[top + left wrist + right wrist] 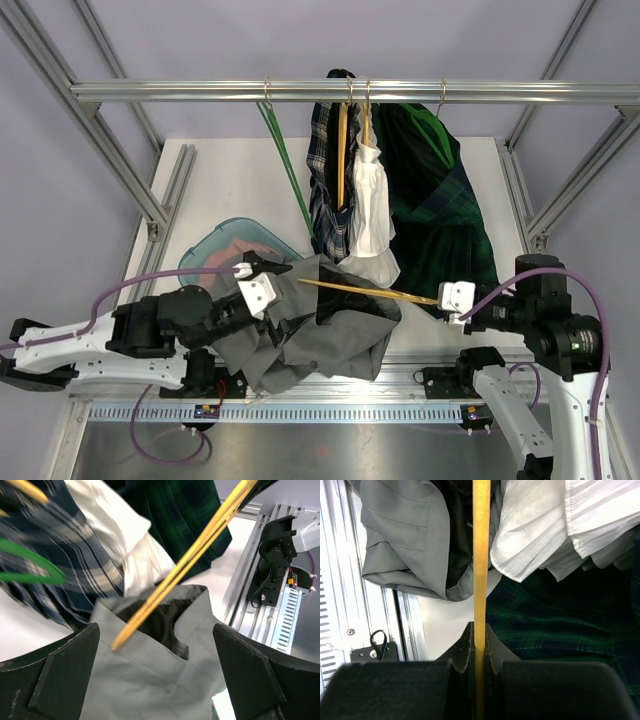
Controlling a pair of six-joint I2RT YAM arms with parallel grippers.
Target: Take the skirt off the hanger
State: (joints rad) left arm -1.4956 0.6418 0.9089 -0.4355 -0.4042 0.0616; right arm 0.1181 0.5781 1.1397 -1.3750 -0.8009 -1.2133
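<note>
The grey skirt (310, 340) lies crumpled at the table's near edge, its waistband (165, 670) gaping with dark lining inside. A yellow hanger (365, 291) runs almost level from the right across the top of it. The hanger's free tip (116, 644) sits at the waistband's edge. My right gripper (447, 298) is shut on the hanger's (481, 555) other end, the bar pinched between its jaws (480, 647). My left gripper (250, 280) hovers over the skirt's left side, open wide (157, 672), nothing between its fingers (65, 675).
Above the table a rail (350, 92) carries a green hanger (290, 170), a navy plaid garment (325, 190), a white pleated skirt (370, 220) and a dark green plaid skirt (440, 210). A teal basket (215, 245) sits behind my left arm. Metal frame rails (250, 575) edge the table.
</note>
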